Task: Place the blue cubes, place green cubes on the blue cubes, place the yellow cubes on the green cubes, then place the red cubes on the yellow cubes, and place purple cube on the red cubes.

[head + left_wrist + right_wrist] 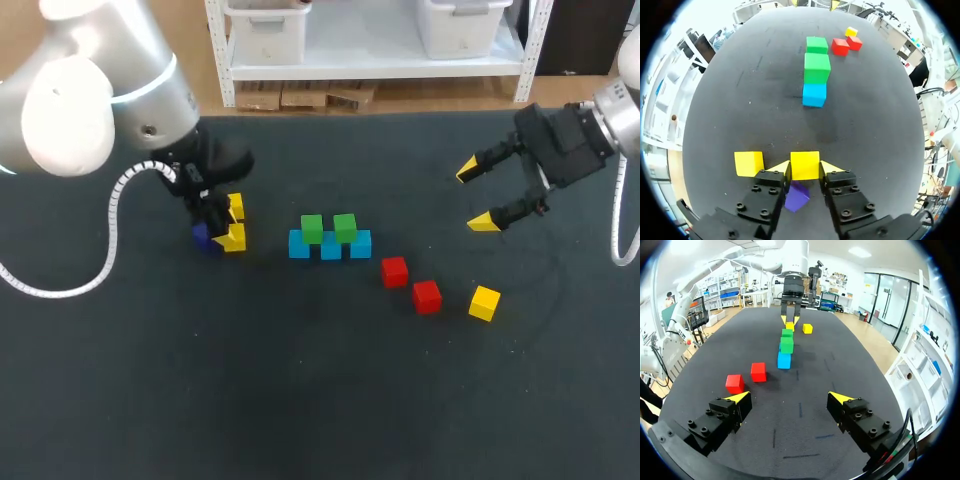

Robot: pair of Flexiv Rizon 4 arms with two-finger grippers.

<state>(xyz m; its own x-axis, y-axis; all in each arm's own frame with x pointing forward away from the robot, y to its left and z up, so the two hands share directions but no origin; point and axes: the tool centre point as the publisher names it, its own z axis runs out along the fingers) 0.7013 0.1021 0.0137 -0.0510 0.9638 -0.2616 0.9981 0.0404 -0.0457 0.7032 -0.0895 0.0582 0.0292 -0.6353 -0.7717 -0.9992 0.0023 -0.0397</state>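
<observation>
The left pincer (805, 169) pinches a yellow plastic cube (805, 161), one fingertip pressed to each side, well to the left of the row of light-blue cubes (330, 246) on the dark surface (300, 380). A second yellow cube (749, 163) sits just beside the held one, and a purple cube (796, 197) lies under the pincer. Two green cubes (312, 228) rest on top of the blue row. To the row's right lie two red cubes (394, 271) and a third yellow cube (484, 302). Farther right of the row, the right pincer (476, 196) hangs spread wide and empty.

The tabletop (320, 400) is a matt dark cloth-like covering, faintly marked. The red cubes (394, 271) look smooth, plain and matt. The right gripper (475, 197) has matt black fingers (715, 422), smooth yellow tips
</observation>
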